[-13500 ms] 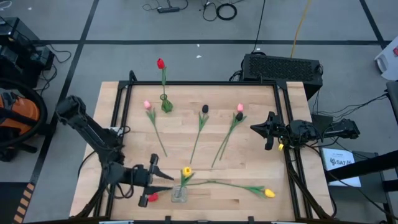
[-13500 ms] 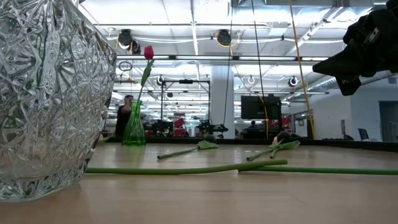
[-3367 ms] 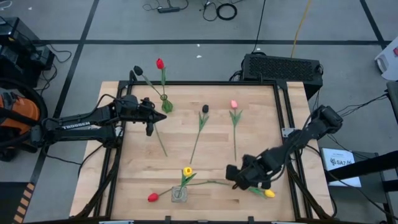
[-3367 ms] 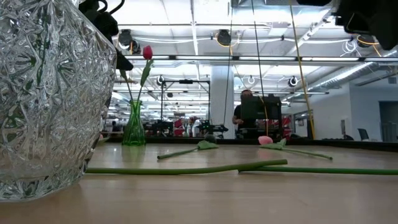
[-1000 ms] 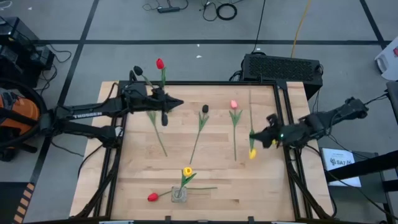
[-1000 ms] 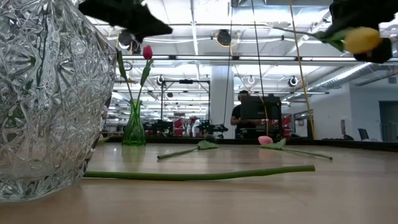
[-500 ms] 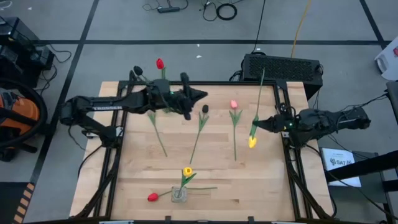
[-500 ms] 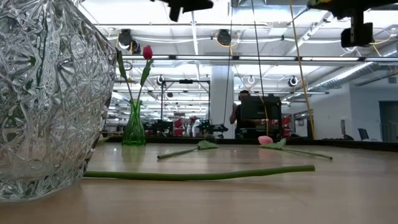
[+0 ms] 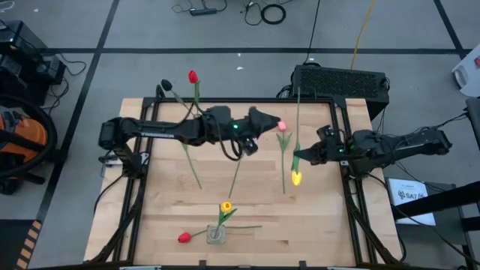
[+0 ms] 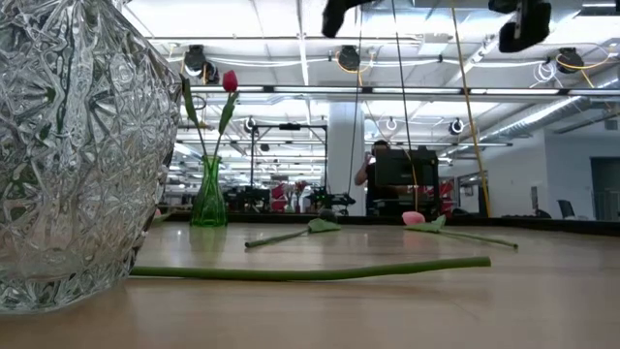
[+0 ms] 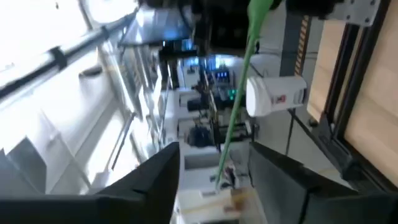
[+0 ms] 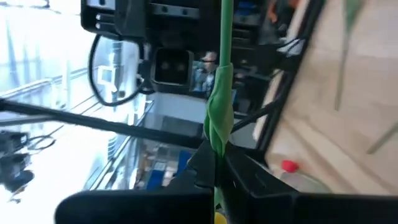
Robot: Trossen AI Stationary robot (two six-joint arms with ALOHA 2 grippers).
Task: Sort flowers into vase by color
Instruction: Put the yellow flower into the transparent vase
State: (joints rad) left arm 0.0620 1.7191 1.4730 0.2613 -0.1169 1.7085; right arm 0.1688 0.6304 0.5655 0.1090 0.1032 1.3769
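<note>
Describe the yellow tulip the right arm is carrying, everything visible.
The yellow tulip is an artificial flower: small yellow head, long thin green stem, one green leaf near the grip. The right gripper is shut on its stem above the table's right side, head toward the table's near edge, stem end pointing past the far edge. In the right wrist view the stem runs straight out between the fingers. It touches no other flower.

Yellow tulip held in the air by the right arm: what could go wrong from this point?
1. The right end effector pinches only the thin stem of the yellow tulip, so it might slip or swing.
2. The left end effector is open and near that stem; a handover could miss, or the arms could bump.
3. The pink tulip lies just under both arms and could get knocked.
</note>
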